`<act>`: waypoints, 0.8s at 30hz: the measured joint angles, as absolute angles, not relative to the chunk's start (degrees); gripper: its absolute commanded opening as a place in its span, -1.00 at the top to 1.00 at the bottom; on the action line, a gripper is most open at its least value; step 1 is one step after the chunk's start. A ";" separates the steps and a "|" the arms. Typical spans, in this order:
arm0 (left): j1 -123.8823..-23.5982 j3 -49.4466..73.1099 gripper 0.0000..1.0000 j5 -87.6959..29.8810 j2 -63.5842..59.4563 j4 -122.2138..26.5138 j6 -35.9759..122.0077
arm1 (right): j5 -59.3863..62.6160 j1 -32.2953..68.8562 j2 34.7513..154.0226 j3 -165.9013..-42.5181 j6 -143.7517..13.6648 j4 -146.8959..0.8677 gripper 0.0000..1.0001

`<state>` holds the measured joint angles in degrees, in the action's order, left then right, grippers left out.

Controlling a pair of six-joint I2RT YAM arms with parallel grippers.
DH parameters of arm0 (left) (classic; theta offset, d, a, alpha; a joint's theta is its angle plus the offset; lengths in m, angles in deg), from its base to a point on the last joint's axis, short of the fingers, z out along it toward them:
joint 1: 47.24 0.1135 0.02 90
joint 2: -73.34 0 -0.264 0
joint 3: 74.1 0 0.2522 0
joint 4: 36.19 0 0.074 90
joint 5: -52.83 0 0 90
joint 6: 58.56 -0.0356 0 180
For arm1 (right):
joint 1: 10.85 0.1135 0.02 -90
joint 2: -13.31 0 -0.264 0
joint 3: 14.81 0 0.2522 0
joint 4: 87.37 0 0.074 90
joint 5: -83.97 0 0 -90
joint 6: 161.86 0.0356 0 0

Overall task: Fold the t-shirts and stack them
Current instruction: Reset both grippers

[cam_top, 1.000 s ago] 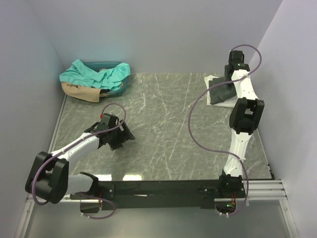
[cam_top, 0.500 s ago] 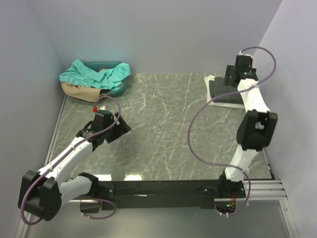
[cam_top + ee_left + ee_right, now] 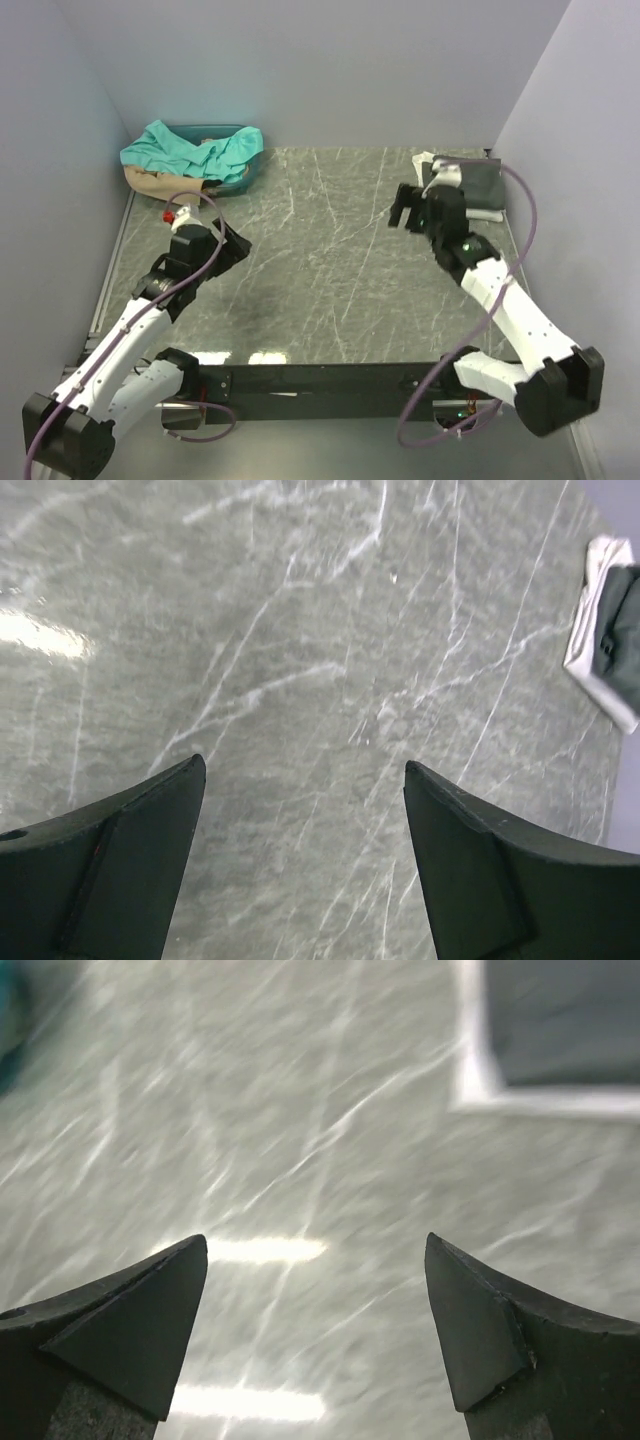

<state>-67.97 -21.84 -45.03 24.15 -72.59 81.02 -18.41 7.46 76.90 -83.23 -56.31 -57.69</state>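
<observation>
A folded dark charcoal t-shirt (image 3: 478,183) lies on a folded white t-shirt (image 3: 428,161) at the table's back right. A teal t-shirt (image 3: 190,150) and a tan t-shirt (image 3: 160,185) lie crumpled in a bin at the back left. My right gripper (image 3: 403,206) is open and empty, hovering left of the folded stack. My left gripper (image 3: 234,246) is open and empty over bare table, near the bin. The stack shows in the left wrist view, white (image 3: 590,630) under charcoal (image 3: 625,620), and in the right wrist view (image 3: 570,1020). Both grippers (image 3: 303,770) (image 3: 315,1245) show only marble between their fingers.
The bin (image 3: 243,178) stands in the back left corner against the walls. Walls enclose the marble table (image 3: 330,260) at the back, left and right. A black rail (image 3: 320,380) with the arm bases runs along the near edge.
My right arm has drawn back from the folded stack, leaving the charcoal shirt on the white one, and swung left and nearer. My left arm has reached farther toward the back left.
</observation>
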 measured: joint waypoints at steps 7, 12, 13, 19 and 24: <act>-67.95 -21.88 -0.74 -48.96 27.08 -71.84 79.62 | -15.79 17.40 69.84 -67.91 -43.56 -60.77 -0.89; -67.95 -21.88 -0.74 -50.80 27.23 -71.47 78.42 | -17.25 21.38 70.87 -67.82 -41.33 -60.13 -0.89; -67.97 -21.88 -0.74 -51.10 27.23 -71.28 78.24 | -17.69 21.62 70.84 -68.04 -41.25 -60.16 -0.89; -67.95 -21.88 -0.72 -52.04 27.19 -70.36 77.48 | -19.74 21.93 70.58 -68.52 -40.92 -60.29 -0.89; -67.97 -21.88 -0.75 -52.74 27.10 -70.51 77.37 | -20.44 22.06 70.19 -68.54 -40.72 -60.27 -0.90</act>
